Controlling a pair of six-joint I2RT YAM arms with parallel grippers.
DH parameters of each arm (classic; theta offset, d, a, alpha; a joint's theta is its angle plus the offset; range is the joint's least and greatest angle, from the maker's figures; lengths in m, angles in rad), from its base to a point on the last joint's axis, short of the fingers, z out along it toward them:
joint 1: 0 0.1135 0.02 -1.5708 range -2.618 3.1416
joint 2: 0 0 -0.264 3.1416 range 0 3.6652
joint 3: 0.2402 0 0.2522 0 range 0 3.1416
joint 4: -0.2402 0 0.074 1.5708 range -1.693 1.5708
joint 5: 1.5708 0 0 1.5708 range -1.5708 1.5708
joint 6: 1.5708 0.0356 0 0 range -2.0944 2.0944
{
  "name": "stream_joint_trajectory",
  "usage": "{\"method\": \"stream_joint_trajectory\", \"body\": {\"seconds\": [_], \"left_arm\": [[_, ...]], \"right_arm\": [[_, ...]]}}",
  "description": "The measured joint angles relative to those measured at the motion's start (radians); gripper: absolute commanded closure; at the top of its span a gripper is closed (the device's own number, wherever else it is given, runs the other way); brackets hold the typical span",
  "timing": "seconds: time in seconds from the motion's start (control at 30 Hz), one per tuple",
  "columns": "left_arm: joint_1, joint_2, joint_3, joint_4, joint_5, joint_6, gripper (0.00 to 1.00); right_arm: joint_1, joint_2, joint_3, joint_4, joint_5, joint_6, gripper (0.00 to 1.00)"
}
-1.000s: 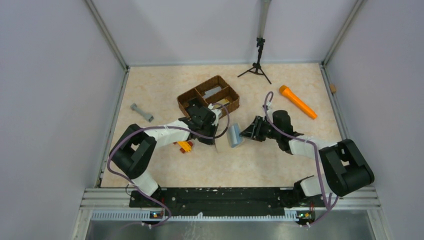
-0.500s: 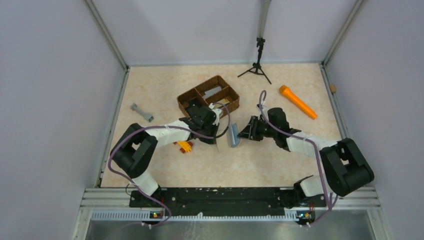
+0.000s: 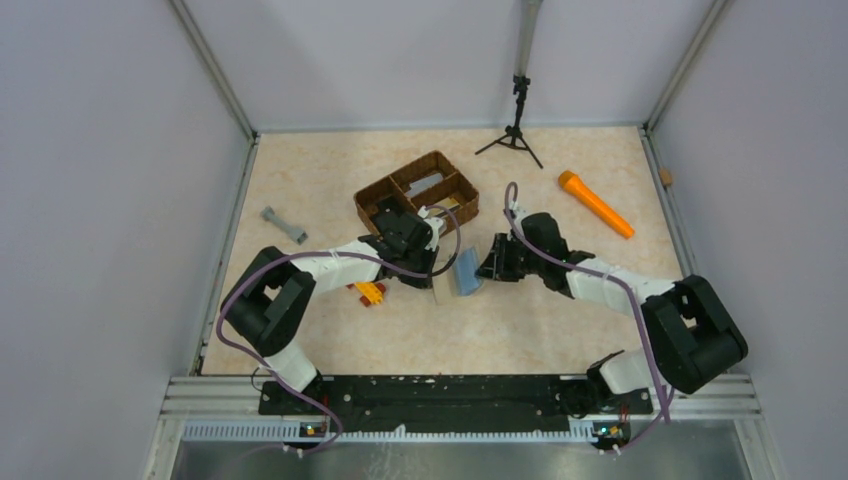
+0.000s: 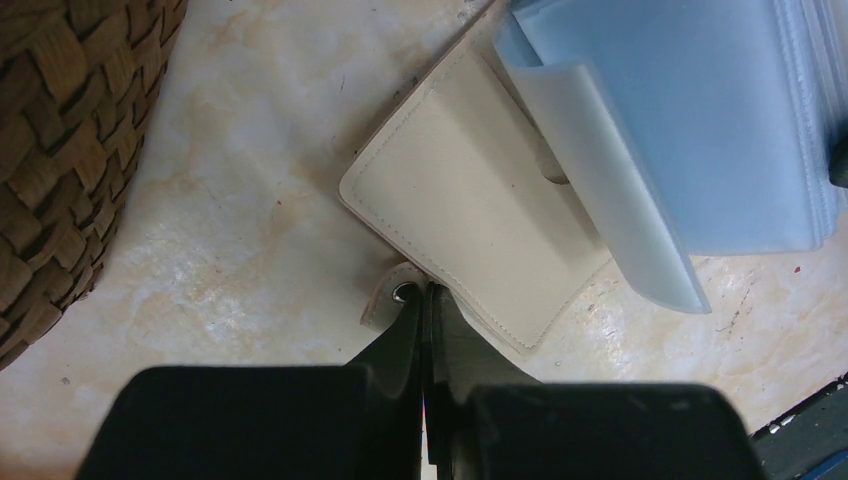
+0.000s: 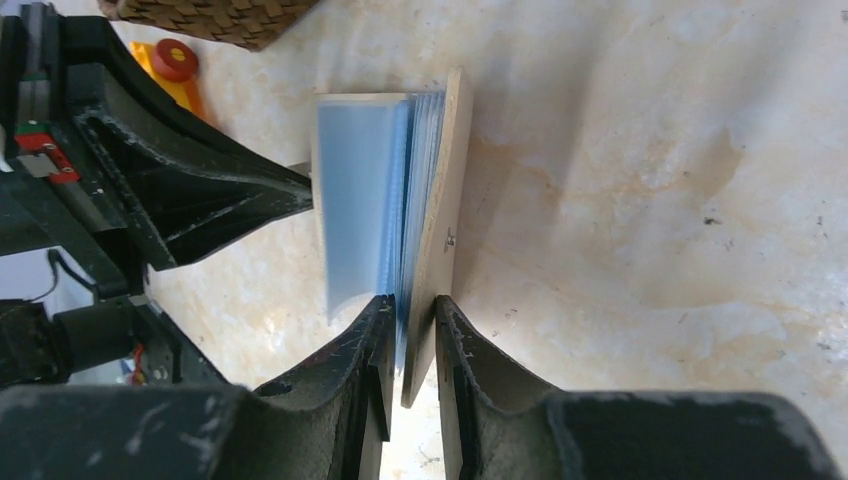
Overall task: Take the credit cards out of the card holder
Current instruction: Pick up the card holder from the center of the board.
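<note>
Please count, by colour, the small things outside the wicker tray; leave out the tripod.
Orange: 1, the torch-shaped stick
Grey: 1, the dumbbell-shaped piece
Yellow: 1, the toy
Cream and blue: 1, the card holder
Tan: 1, the bit by the right rail
Total: 5

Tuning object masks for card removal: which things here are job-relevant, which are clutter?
Job: card holder; left gripper on its stud tab; right gripper around its cover and sleeves.
Clutter: wicker tray; orange flashlight; grey dumbbell; yellow toy; tripod.
</note>
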Motion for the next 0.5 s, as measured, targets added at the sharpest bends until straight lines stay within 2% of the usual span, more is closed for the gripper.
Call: {"method": "stream_joint_trajectory", "body": {"seconds": [0.33,0.5], "left_arm": [[0.000,0.000,0.000,0.000,0.000,0.000,1.00],[0.000,0.002,0.000,0.001,0.001,0.000,1.00]], "right_arm": [[0.069,0.047,0.071,-0.071,0.108,-0.049,0.80],[0.117,0.072,0.110,-0.077,0.145,-0.061,0.71]]}}
